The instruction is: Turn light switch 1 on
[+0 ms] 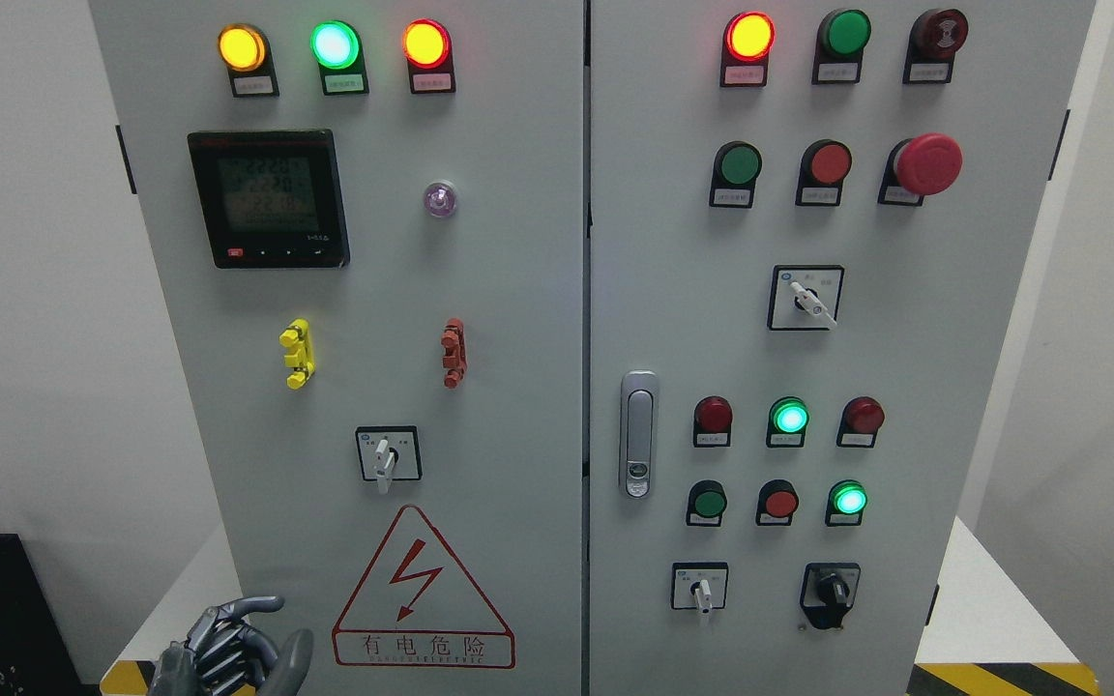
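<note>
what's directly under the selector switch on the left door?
Under the selector switch: red-bordered high-voltage warning triangle. The left hand sits lower left of it, covering nothing.

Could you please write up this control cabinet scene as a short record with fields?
cabinet: grey metal two-door electrical cabinet
left door top: amber, green and red round lamps, all lit
meter: black square digital meter, display on
right door: red mushroom stop button; silver door handle
warning: red triangular shock sign
left robot hand: low at lower left, fingers relaxed, holding nothing
right robot hand: not in view
</note>
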Robot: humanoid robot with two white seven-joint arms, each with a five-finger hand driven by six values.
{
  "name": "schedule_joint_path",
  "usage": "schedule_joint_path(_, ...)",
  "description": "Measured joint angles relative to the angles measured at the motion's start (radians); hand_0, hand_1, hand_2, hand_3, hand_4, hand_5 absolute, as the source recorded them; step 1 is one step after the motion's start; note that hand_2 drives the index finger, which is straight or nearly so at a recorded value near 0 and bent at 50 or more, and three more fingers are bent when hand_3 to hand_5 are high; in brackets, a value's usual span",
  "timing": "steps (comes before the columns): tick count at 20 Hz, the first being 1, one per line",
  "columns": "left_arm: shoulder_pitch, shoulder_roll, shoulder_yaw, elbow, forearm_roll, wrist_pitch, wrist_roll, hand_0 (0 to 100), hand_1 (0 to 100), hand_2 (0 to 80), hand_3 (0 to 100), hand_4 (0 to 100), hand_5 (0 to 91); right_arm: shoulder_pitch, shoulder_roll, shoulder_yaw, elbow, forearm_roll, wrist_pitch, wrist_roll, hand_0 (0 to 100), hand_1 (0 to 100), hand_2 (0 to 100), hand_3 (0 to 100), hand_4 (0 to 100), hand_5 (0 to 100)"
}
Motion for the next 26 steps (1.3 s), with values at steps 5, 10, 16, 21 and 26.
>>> schedule_joint_path(5, -0.057, -0.022, -0.022, -0.017, -0.011, 0.068, 0.019, 5, 66, 43.8, 83, 90, 85.8, 0.000, 0.000, 0.000, 0.000, 0.000, 0.000, 0.000, 31, 0, 0, 0, 0, 0)
schedule_joint_path(10, -0.109, -0.046, -0.057, -0.027, -0.051, 0.145, 0.023, 4, 67, 44.7, 83, 90, 86.0, 0.000, 0.000, 0.000, 0.000, 0.000, 0.000, 0.000, 31, 0, 0, 0, 0, 0)
schedule_joint_path(16, -0.163, -0.084, -0.089, -0.028, -0.099, 0.206, 0.043, 3, 67, 45.4, 84, 92, 86.5, 0.000, 0.000, 0.000, 0.000, 0.000, 0.000, 0.000, 31, 0, 0, 0, 0, 0)
schedule_joint_path(21, -0.200, -0.106, -0.102, -0.020, -0.121, 0.235, 0.051, 3, 67, 46.0, 84, 92, 86.9, 0.000, 0.000, 0.000, 0.000, 0.000, 0.000, 0.000, 31, 0, 0, 0, 0, 0)
schedule_joint_path(26, -0.226, -0.121, -0.105, -0.011, -0.136, 0.258, 0.053, 4, 67, 46.6, 84, 92, 86.8, 0.000, 0.000, 0.000, 0.000, 0.000, 0.000, 0.000, 31, 0, 0, 0, 0, 0)
